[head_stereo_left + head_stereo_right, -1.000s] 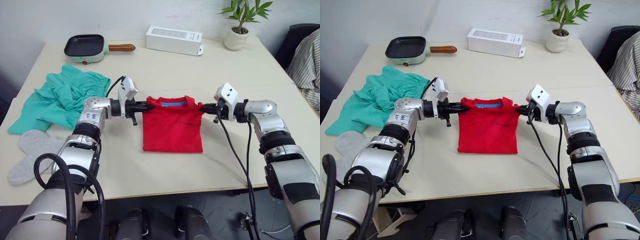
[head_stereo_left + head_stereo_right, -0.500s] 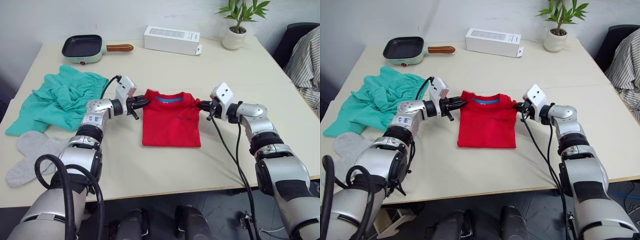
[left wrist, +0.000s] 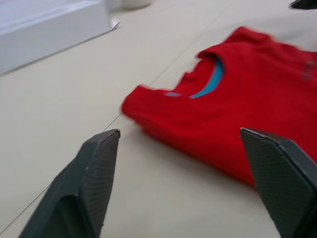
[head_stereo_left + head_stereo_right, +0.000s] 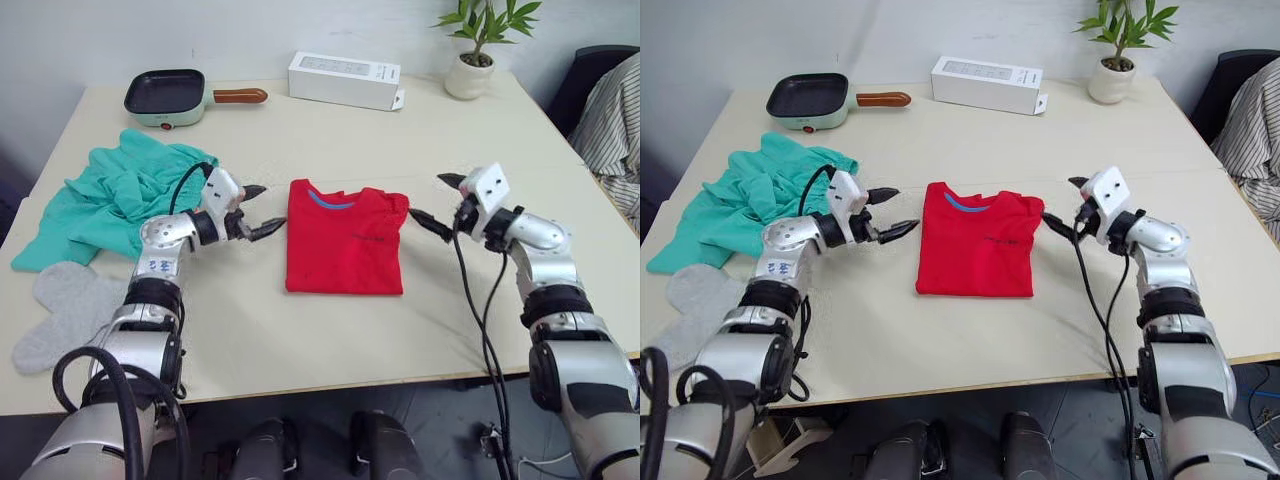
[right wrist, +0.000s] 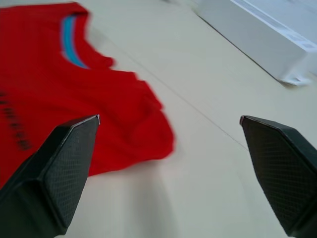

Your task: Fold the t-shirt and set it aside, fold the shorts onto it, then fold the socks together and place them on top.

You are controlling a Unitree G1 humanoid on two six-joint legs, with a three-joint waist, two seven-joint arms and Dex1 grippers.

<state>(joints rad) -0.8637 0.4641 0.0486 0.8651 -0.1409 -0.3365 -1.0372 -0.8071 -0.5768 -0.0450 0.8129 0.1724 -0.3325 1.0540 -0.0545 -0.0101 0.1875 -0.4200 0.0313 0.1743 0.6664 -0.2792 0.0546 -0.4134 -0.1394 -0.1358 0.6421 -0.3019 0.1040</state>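
The folded t-shirt (image 4: 345, 240) lies flat between both spread hands (left hand (image 4: 256, 210), right hand (image 4: 438, 203)), touching neither.

Both arms reach forward; the left end effector (image 4: 255, 210) and right end effector (image 4: 440, 203) have fingers spread wide, holding nothing.

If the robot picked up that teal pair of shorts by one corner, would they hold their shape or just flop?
The shorts would probably flop: they lie crumpled in soft folds on the table, so the cloth looks thin and limp. They likely weigh little for their spread. The gathered waistband might hang slightly stiffer, though that is hard to judge.
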